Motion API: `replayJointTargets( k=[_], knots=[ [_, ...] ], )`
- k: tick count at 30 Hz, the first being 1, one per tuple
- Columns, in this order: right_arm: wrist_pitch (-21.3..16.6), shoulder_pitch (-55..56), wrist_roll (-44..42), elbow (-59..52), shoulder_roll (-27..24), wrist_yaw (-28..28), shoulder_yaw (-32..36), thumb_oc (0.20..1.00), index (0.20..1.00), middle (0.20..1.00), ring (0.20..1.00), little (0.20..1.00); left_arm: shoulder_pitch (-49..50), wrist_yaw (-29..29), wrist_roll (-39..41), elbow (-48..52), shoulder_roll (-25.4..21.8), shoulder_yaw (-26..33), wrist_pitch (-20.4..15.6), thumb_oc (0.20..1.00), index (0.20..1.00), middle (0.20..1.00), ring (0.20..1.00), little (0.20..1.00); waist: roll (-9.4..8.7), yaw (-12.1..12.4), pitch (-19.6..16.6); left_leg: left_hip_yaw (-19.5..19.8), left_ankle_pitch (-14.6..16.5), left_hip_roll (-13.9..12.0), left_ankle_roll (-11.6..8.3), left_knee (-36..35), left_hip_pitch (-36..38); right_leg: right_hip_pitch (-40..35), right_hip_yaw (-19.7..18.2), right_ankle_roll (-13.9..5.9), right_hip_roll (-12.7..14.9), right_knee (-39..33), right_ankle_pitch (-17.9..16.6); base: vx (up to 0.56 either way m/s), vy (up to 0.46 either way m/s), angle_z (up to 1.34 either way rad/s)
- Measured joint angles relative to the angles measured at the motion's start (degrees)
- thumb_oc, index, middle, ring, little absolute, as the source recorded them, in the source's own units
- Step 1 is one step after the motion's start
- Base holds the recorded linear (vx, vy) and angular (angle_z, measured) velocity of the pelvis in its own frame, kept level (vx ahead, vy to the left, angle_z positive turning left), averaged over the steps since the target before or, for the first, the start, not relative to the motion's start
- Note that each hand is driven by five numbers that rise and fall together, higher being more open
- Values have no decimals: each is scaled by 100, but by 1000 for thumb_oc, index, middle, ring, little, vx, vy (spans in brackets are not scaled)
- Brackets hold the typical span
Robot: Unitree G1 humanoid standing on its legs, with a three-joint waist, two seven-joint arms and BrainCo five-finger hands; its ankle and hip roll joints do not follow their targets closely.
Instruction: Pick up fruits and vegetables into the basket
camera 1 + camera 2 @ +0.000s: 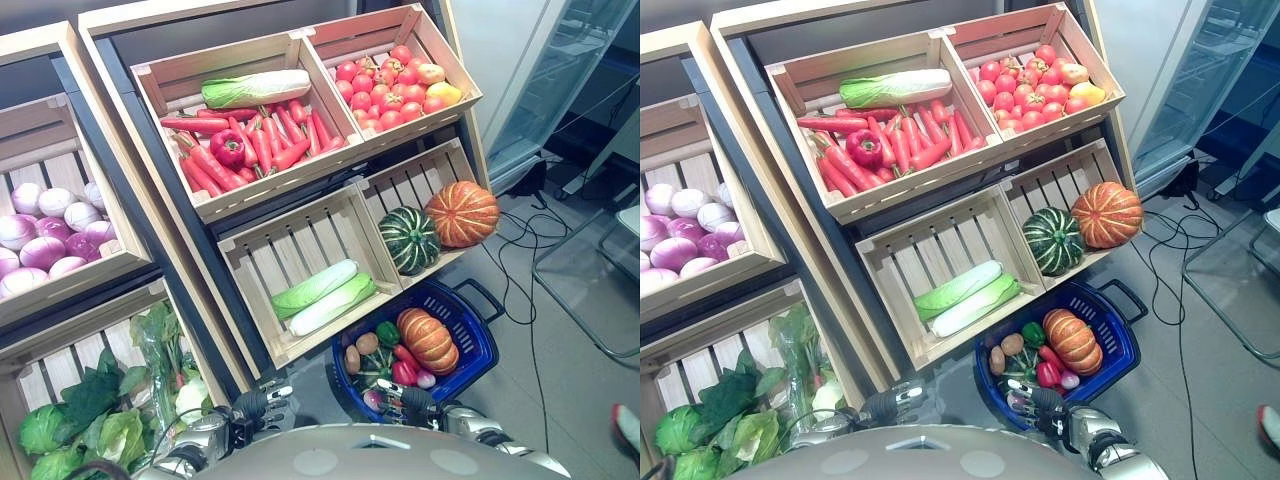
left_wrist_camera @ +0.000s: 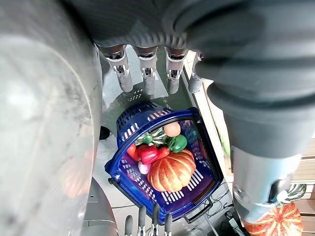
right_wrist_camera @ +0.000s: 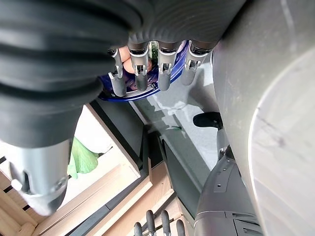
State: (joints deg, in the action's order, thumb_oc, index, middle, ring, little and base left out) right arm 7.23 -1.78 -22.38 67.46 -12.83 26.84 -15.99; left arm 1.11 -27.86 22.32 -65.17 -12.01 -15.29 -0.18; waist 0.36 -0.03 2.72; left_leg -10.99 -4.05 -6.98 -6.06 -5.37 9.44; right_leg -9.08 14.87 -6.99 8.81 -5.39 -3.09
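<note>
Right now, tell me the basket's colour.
The basket is blue, clearest in the left wrist view.

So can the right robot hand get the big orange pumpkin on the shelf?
Probably yes. The right robot hand hangs open and empty by the blue basket, and the orange pumpkin sits uncovered at the crate's open front, beside the green squash. Nothing blocks the way up.

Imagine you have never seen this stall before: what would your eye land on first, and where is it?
Probably the orange pumpkin beside a striped green squash in the lower right crate. Next, the pile of red carrots with a cabbage in the upper crate, and the red tomatoes next to it. On the floor below stands a blue basket already holding a smaller pumpkin and peppers.
</note>
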Motion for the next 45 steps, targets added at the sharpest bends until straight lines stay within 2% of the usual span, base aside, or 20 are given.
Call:
replayJointTargets(
  k=[8,11,14,17,19,21,23,25,26,27,31,34,37,42,45],
  knots=[
    [-30,-4,6,1,-6,31,-1,1000,1000,1000,1000,1000,-2,-1,-82,0,-1,-14,-67,1000,1000,1000,1000,1000,-1,-3,3,-5,0,0,1,0,-16,43,-3,-1,1,-5,0,0,0,0],
    [-234,7,9,2,-6,25,-3,1000,1000,1000,1000,1000,0,124,-352,2,-4,-86,-339,1000,1000,1000,1000,1000,-8,-5,68,-8,-1,1,0,2,-19,51,-2,0,0,9,-1,0,0,0],
    [-558,31,-7,-11,-34,-26,-3,1000,1000,1000,1000,1000,-18,400,-656,145,-52,-288,-778,1000,1000,1000,1000,1000,-11,-4,140,3,-4,3,-3,5,-30,53,-1,2,-1,11,-2,0,0,0],
    [-669,116,-130,-466,-219,-81,-51,1000,1000,1000,1000,1000,-10,893,-810,1150,-342,-556,-901,1000,1000,1000,1000,1000,-33,-2,261,31,-24,0,4,7,-85,77,14,12,0,12,-11,11,-5,4],
    [-1036,125,-363,-715,-358,-262,-48,1000,1000,1000,1000,1000,-148,1876,-1303,1967,-706,-642,-1272,1000,1000,1000,1000,1000,-14,10,329,74,-52,4,-12,10,-117,80,50,27,-5,11,-22,43,-6,9],
    [-1182,137,-539,-1069,-445,-450,-25,1000,1000,1000,1000,1000,-277,2463,-1668,2639,-1015,-654,-1374,1000,1000,1000,1000,1000,24,-5,351,119,-52,4,-13,0,-153,74,94,29,-7,8,-20,40,-36,11],
    [-1203,305,-808,-2345,-610,-948,11,1000,1000,1000,1000,1000,-358,2917,-1893,3807,-1410,-448,-1418,1000,1000,1000,1000,1000,86,1,406,198,-104,3,-20,15,-202,75,164,29,-6,8,-23,43,-69,18],
    [-1216,469,-953,-3260,-613,-1345,142,1000,1000,1000,1000,1000,-352,3113,-1919,4376,-1455,-119,-1507,1000,1000,1000,1000,1000,128,0,410,230,-107,-4,-24,23,-199,51,169,23,-11,8,-17,72,-73,14],
    [-1245,807,-962,-4298,-590,-1689,319,1000,1000,1000,1000,1000,-143,3171,-2013,5024,-1460,191,-1532,1000,1000,1000,1000,1000,160,-9,435,281,-108,-1,-26,23,-237,54,159,7,-9,7,10,82,-51,14],
    [-1462,988,-966,-4844,-571,-1834,417,1000,1000,1000,1000,1000,33,3258,-2026,5385,-1471,340,-1732,1000,1000,1000,1000,1000,174,0,465,296,-109,11,-27,25,-250,55,145,8,-11,9,16,109,-47,16],
    [-1883,1148,-962,-4917,-437,-2266,733,1000,1000,1000,1000,1000,348,3482,-2247,5523,-1474,453,-2010,1000,1000,1000,1000,1000,135,-13,495,318,-115,10,-26,22,-312,74,151,4,-5,10,40,77,-24,8],
    [-2129,1315,-953,-4993,-467,-2575,794,1000,1000,1000,1000,1000,413,3665,-2439,5524,-1529,439,-2012,1000,1000,1000,1000,1000,106,-37,558,348,-109,3,-12,5,-363,128,146,-26,6,11,64,0,0,0],
    [-2244,1272,-804,-5284,-628,-2957,799,1000,1000,1000,1000,1000,210,3953,-2658,5525,-1596,321,-2004,1000,1000,1000,1000,1000,168,-110,674,352,-164,19,43,26,-551,372,136,-27,46,122,61,-29,36,1],
    [-2230,831,-322,-5749,-1069,-3521,650,1000,1000,1000,1000,1000,-578,4567,-2798,5503,-1681,-212,-1703,1000,1000,1000,1000,1000,415,-240,998,302,-290,53,75,29,-840,873,-16,-26,108,429,64,-75,70,-7],
    [-2224,326,-188,-5929,-1345,-3644,578,1000,1000,1000,1000,1000,-1248,4933,-2805,5323,-1678,-545,-1416,1000,1000,1000,1000,1000,567,-485,1359,246,-363,110,119,121,-1131,1295,-141,2,185,699,42,-121,76,-15]
  ],
)
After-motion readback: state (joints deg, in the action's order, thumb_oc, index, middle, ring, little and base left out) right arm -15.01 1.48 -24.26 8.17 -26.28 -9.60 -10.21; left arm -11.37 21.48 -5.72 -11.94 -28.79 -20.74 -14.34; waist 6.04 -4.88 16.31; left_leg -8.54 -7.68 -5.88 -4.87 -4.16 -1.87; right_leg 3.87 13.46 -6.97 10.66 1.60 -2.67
